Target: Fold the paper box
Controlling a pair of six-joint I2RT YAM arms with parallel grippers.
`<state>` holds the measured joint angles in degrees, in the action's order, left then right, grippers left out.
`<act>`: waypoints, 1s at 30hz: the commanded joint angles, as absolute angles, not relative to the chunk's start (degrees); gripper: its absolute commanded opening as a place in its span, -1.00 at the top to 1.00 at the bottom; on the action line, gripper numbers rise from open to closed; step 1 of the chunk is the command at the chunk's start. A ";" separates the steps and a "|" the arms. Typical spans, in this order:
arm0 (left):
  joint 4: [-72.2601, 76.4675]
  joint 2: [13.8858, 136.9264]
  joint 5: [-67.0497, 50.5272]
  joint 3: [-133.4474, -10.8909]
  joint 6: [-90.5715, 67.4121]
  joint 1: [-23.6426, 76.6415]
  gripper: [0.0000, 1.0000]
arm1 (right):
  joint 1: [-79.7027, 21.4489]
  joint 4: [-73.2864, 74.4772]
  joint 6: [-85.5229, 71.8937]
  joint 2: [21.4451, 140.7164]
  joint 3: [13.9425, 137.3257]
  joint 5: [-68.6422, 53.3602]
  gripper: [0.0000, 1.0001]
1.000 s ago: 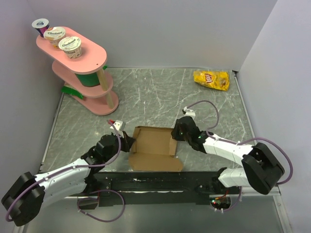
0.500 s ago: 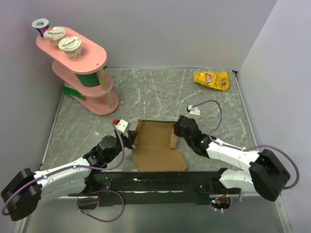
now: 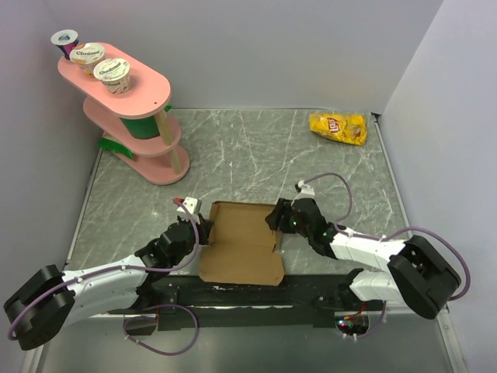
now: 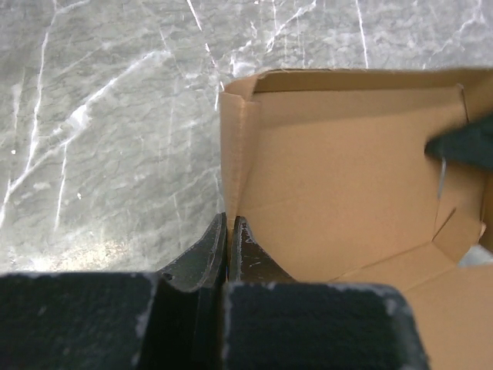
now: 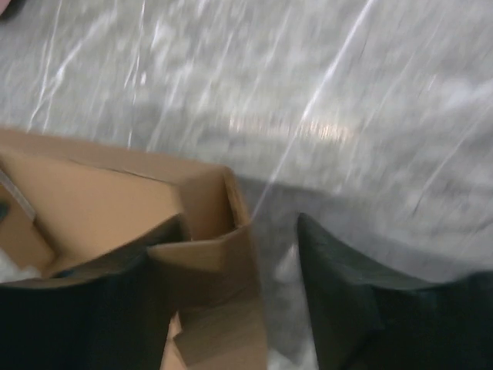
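The grey marbled worktop (image 3: 256,148) carries everything. The three-tier pink stand (image 3: 159,84) sits far beyond the left tool (image 3: 200,227), well clear of the folding area.

The paper box (image 3: 241,241) lies between the two tools, a plain brown tray with its far and side walls raised and its near flap flat on the worktop. One tool at each side wall lets you keep both walls upright while the near flap is brought over.

The left tool's fingers (image 4: 216,243) are pressed fully together at the upper edge of the box's left wall. You cannot tell whether any cardboard is nipped between them. Treat this tool as a brace for the wall, not a confirmed grip.

The right tool (image 5: 235,231) stands open and holds nothing – one finger inside the tray, the other outside, straddling the right wall's corner.

The yellow chip bag (image 3: 338,128), far beyond the right tool, reads "Lay's". The cups (image 3: 87,54) on the stand's top tier appear to read "Chobani".
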<state>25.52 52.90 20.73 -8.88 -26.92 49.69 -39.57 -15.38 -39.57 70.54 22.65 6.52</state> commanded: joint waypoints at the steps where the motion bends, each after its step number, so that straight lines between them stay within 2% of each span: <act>1: 27.16 52.11 22.33 -9.31 -30.50 50.01 0.98 | -39.20 -22.13 -43.24 65.05 18.11 -1.48 -0.46; 8: 26.19 51.68 20.57 -9.41 -31.29 49.83 0.98 | -35.52 -17.05 -43.59 51.90 14.78 -6.23 -0.72; 11: 25.32 50.71 17.86 -8.96 -31.99 48.61 0.98 | -29.81 -16.79 -39.22 44.84 13.88 -17.19 -0.80; 13: 24.61 50.54 17.14 -9.32 -33.31 47.21 0.98 | -27.61 -11.54 -34.55 41.15 15.37 -21.70 -0.84; 16: 24.96 48.79 14.68 -8.18 -34.36 44.92 0.98 | -20.35 -7.74 -34.54 38.42 13.98 -28.99 -0.80; 19: 25.14 46.15 12.31 -6.95 -35.15 42.46 0.98 | -16.18 -10.01 -36.64 38.32 10.29 -34.71 -0.65; 24: 24.70 43.42 10.81 -5.80 -35.86 40.96 0.98 | -15.56 -19.93 -37.18 41.82 7.03 -40.16 -0.49; 30: 24.79 44.64 10.20 -6.41 -35.60 40.96 0.98 | -15.73 -29.61 -39.55 46.58 6.50 -43.42 -0.50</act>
